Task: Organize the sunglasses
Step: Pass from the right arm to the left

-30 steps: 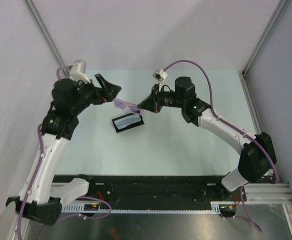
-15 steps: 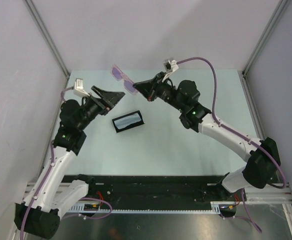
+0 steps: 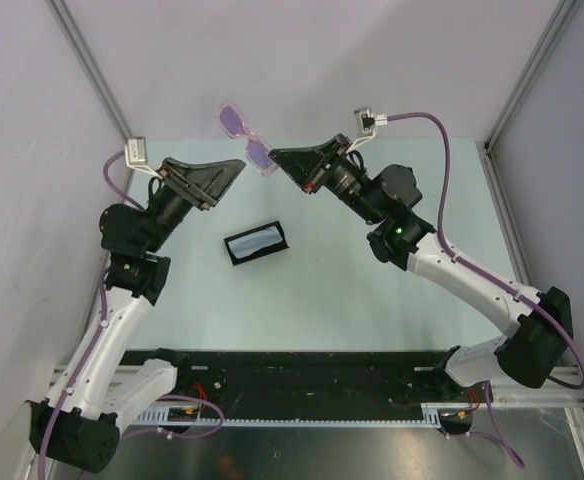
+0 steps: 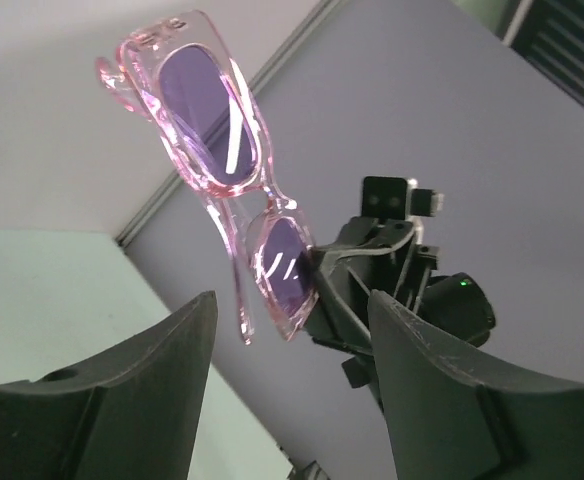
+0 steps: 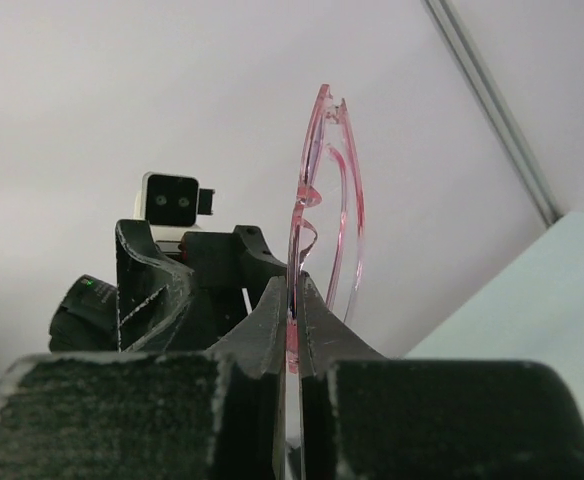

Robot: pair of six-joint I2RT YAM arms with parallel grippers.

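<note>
1. The sunglasses (image 3: 244, 135) are held in the air at the upper middle of the top view, well above the surface (image 3: 372, 290).
2. They are pinched by one lens rim only, in the right hand (image 3: 275, 158), which is clamped shut on them.
3. A twist or drop is judged possible, because so thin a grip could be levered loose if the frame is nudged off-centre by the left hand (image 3: 230, 175).
4. The left hand is raised just beside them, with its jaws apart and empty.
5. Both arms are lifted and angled inward.

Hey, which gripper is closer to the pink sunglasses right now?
Right. The right gripper is clamped on one end of the sunglasses, holding them aloft; the left gripper sits open beside them, apparently not touching.
</note>
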